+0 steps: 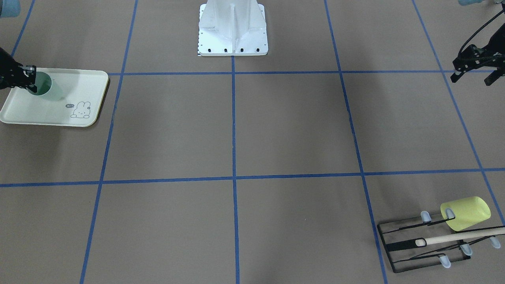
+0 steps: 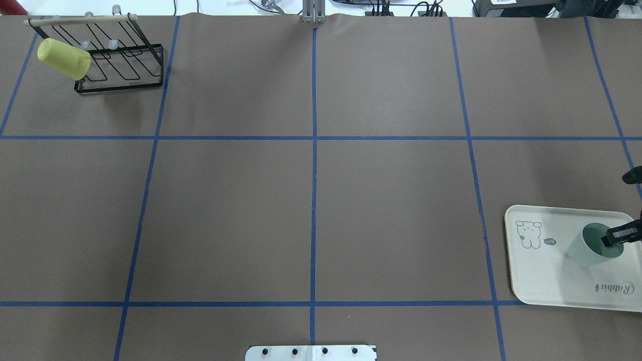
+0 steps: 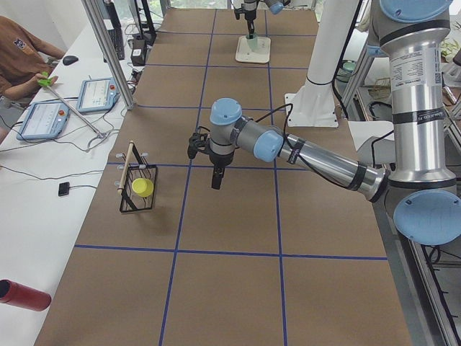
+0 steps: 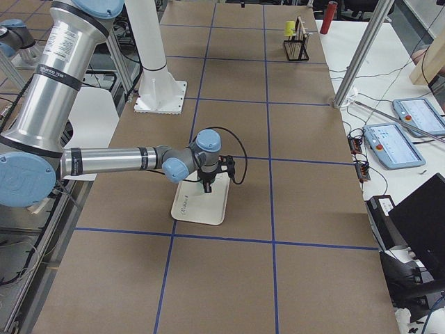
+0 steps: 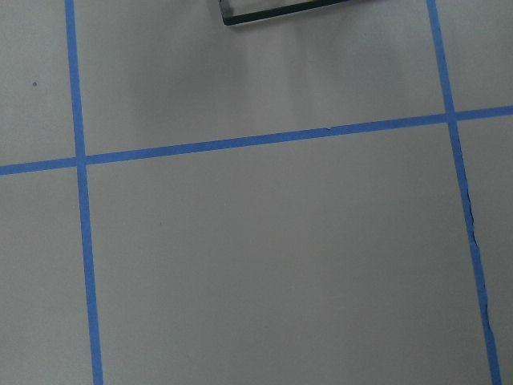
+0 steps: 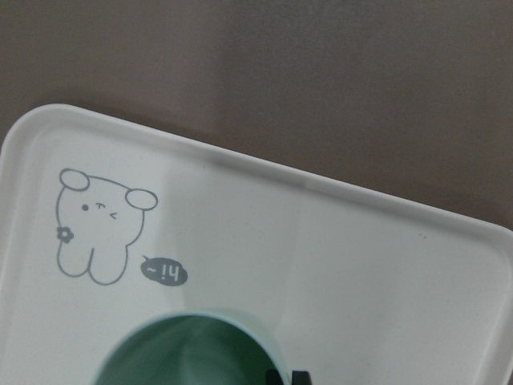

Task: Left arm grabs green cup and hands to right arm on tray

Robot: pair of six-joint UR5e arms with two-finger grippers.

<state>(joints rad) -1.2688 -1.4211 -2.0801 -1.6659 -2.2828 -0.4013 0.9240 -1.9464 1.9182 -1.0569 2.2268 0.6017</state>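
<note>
Green cup (image 2: 584, 253) upright on tray (image 2: 546, 281), right pincer (image 2: 616, 236) at its rim.
Tray sits at the worktop's (image 2: 391, 215) right-hand end. One right finger dips inside the cup mouth; the other is just outside the wall, and the rim is clamped between them. Left pincer (image 1: 471, 77) hangs well apart, fingers spread and holding nothing, near the wire rack (image 2: 125, 70) bearing a yellow-green cup (image 2: 62, 59).

At ten o'clock the right hand (image 1: 30, 81) touches the rim of the green cup (image 1: 50, 90) on the tray (image 1: 43, 115); at two o'clock the left hand (image 1: 472, 79) hangs, jaws apart.
</note>
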